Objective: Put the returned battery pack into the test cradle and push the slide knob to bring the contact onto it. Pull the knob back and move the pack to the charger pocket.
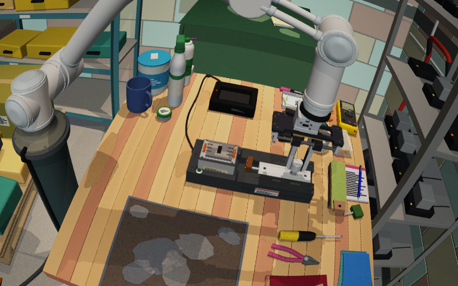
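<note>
The grey battery pack [218,156] sits in the test cradle [248,170] at its left end, and the brown contact block [248,163] stands just to the right of the pack, apart from it. At the right end of the cradle's white slide, the grey slide knob [297,165] is clamped between the fingers of my gripper [298,166], which reaches straight down onto it. The black charger pocket [233,99] lies behind the cradle, toward the far edge of the bench, and it is empty. A black cable runs from the charger to the cradle's left end.
A blue mug [138,94], a blue tub, spray bottles and a tape roll [164,112] stand at the far left corner. A notebook with pen [356,182], a sanding block, a screwdriver [304,235] and pink pliers [290,255] lie to the right. A dark mat [175,244] covers the front.
</note>
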Controlling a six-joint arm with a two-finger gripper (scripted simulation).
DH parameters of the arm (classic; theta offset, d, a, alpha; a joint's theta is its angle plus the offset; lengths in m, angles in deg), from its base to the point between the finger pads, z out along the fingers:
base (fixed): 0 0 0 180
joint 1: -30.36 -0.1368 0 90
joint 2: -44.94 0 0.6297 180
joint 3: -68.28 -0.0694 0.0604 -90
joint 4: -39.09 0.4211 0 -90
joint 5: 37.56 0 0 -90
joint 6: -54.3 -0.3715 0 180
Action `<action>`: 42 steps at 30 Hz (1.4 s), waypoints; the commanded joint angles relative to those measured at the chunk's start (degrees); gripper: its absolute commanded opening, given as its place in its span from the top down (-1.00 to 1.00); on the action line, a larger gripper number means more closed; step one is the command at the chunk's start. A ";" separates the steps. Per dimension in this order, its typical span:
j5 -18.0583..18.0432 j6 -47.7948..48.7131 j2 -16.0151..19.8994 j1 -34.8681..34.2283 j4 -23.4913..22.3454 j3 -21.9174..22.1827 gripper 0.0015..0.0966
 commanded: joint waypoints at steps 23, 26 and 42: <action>-0.04 0.00 -0.06 0.00 0.00 0.06 -0.05; -0.02 0.00 -0.06 0.00 0.00 0.07 -0.05; 4.26 0.00 -1.47 0.00 0.00 3.02 -0.05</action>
